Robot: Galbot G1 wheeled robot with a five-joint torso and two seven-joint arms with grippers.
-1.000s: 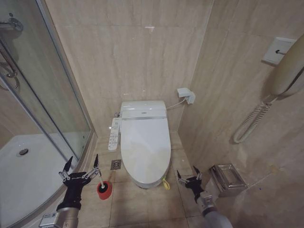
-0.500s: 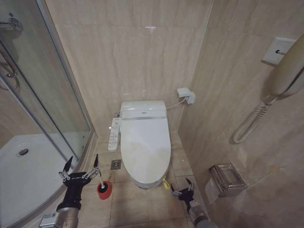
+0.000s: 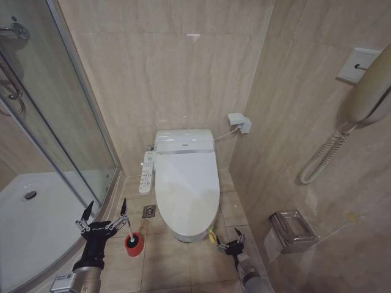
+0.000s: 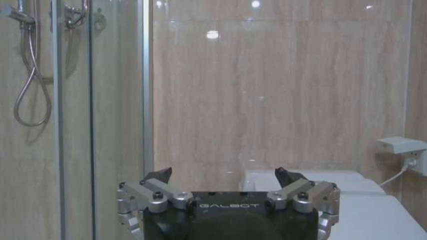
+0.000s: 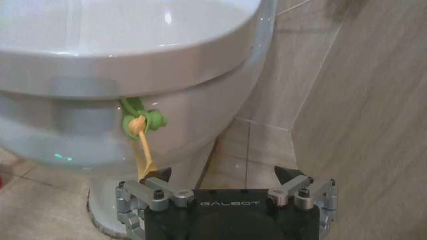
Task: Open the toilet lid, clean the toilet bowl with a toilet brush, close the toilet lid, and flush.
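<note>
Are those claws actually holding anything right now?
No. The right gripper is open beside the yellow strap on the toilet lid; the left gripper hangs open above the toilet brush.

toilet lid (image 5: 100, 30) down, strap (image 5: 139, 135) hanging, jaws apart

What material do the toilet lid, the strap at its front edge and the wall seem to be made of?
The large glossy white oval toilet lid looks like smooth plastic: it mirrors light. The green-and-yellow strap tied at its edge looks like soft rubber or silicone, knotted and hanging limp. The beige veined wall looks like polished stone or ceramic tile, showing joints and reflections.
</note>
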